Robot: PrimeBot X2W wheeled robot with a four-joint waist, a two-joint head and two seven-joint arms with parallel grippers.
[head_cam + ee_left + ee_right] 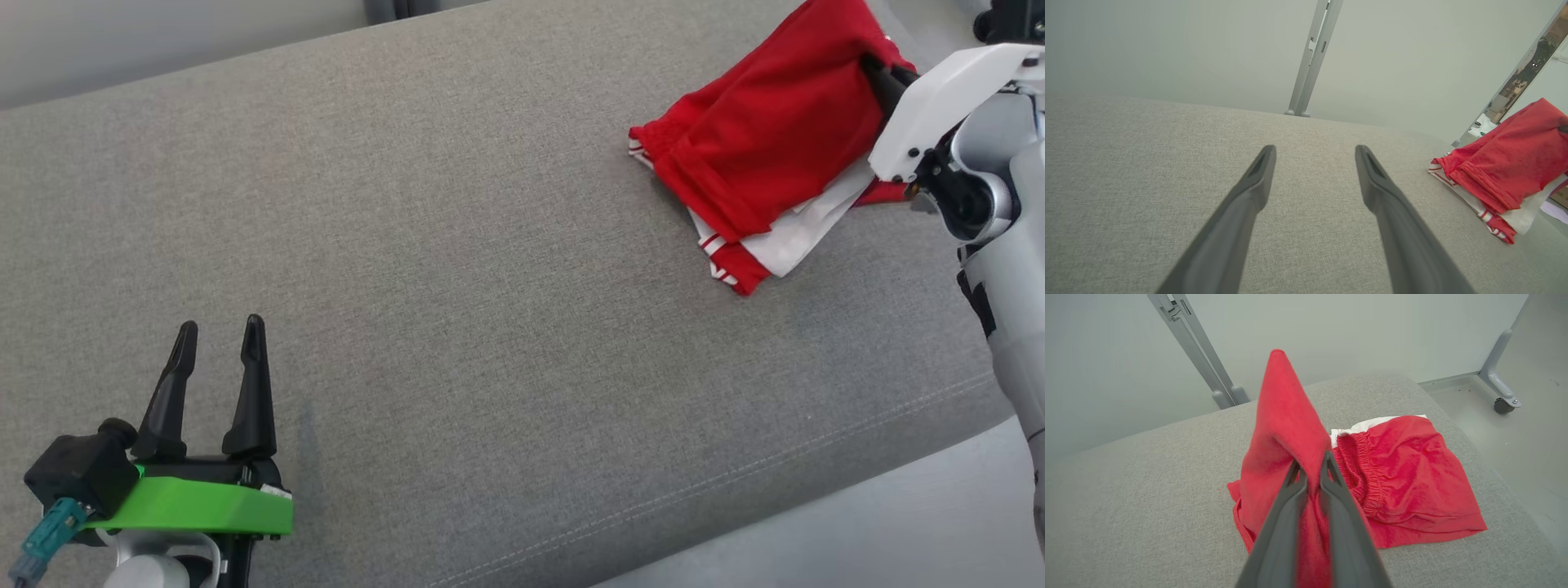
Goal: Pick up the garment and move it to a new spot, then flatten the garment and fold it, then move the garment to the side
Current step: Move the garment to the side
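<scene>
Two grippers are seen over a grey fabric-covered cushion [490, 286]. The left gripper [222, 322] is held at the lower left of the head view, above bare fabric, with its two dark fingers [1249, 196] spread wide and nothing between them. The garment [767, 139], made of red cloth with white trim and a white inner layer, is found at the far right end of the cushion, well apart from the left gripper. It lies bunched and partly folded over itself, with a striped red-and-white hem turned towards the cushion's front edge. The right gripper [1310, 461] is closed narrowly on a fold of the red cloth, which is pinched between its fingers and drawn up into a peak above the rest of the garment. The remainder, with its gathered elastic waistband [1367, 473], is left resting on the cushion. In the head view the right arm's white wrist housing [939, 98] is seen at the right edge, with the dark fingers sunk into the upper part of the garment. A pale floor [1515, 437] is visible beyond the cushion's end, where a grey frame leg [1494, 371] with a caster [1502, 404] stands. A slanted grey metal post [1196, 351] is seen behind the cushion against a pale wall [1351, 330].
</scene>
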